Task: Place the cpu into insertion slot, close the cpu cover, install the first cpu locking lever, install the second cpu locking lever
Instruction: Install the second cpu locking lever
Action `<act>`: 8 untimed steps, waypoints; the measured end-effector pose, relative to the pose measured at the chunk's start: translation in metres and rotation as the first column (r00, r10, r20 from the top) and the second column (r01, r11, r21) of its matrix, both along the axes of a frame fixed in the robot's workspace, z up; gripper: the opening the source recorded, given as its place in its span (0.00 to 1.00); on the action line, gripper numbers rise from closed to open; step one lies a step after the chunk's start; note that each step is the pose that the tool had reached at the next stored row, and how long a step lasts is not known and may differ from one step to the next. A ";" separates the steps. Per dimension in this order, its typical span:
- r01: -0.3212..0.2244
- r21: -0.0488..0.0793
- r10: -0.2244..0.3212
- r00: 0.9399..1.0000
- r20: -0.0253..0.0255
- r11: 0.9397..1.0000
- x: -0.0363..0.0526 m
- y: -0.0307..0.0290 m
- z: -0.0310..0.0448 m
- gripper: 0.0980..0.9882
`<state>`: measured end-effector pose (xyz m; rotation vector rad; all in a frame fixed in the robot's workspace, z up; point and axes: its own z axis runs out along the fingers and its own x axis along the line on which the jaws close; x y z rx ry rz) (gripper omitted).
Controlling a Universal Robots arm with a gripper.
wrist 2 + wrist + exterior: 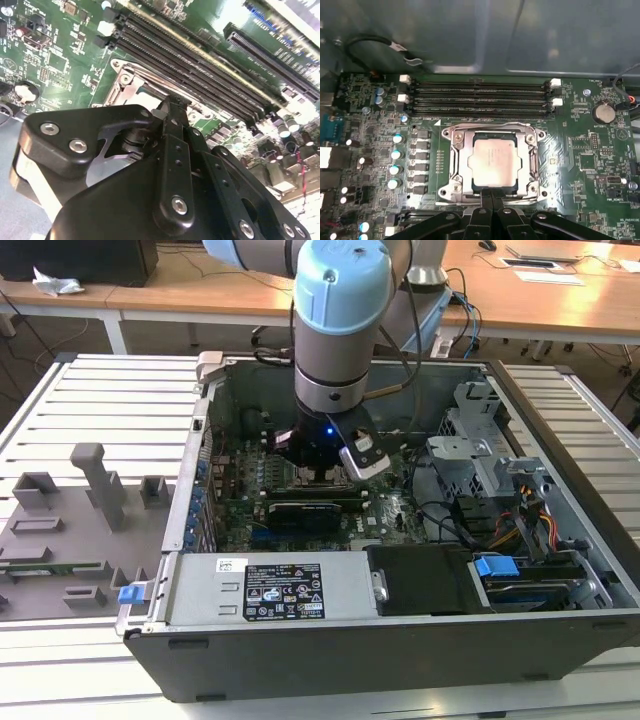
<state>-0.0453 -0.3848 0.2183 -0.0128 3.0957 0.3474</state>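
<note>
Hovering over the socket point(491, 162) inside the open case point(560, 635), I have my fingers point(491, 194) pressed together with nothing between them, their tips meeting at the socket's near edge in the first wrist view. In the second wrist view the same fingers point(172, 112) come to a narrow closed point right at the socket frame.

My cpu point(492, 161) already lies flat in the socket, silver face up, square to the frame and showing through the window of the cover point(462, 165), which looks to be lying down around it. I judge the placing step done and the cover lowered, though I cannot tell whether it is fully seated.

What matters now is how the thin wire lever point(492, 125) lies from my tips. It runs along the far side of the socket, the side toward the memory slots point(480, 97), with its long axis parallel to those slots. My fingers sit on the opposite side, so the whole cpu lies between me and that lever. I cannot make out a second lever clearly near my tips.

In the exterior view my fingers point(322, 462) hang low over the board point(395, 515), well inside the case walls.
</note>
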 end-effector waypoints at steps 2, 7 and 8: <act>0.000 -0.015 0.000 1.000 0.000 1.000 0.0011 0.0077 0.0000 0.01; 0.000 -0.038 0.000 1.000 0.000 0.999 0.0014 0.0300 0.0000 0.01; 0.000 -0.047 0.000 1.000 0.000 0.999 0.0014 0.0336 0.0007 0.01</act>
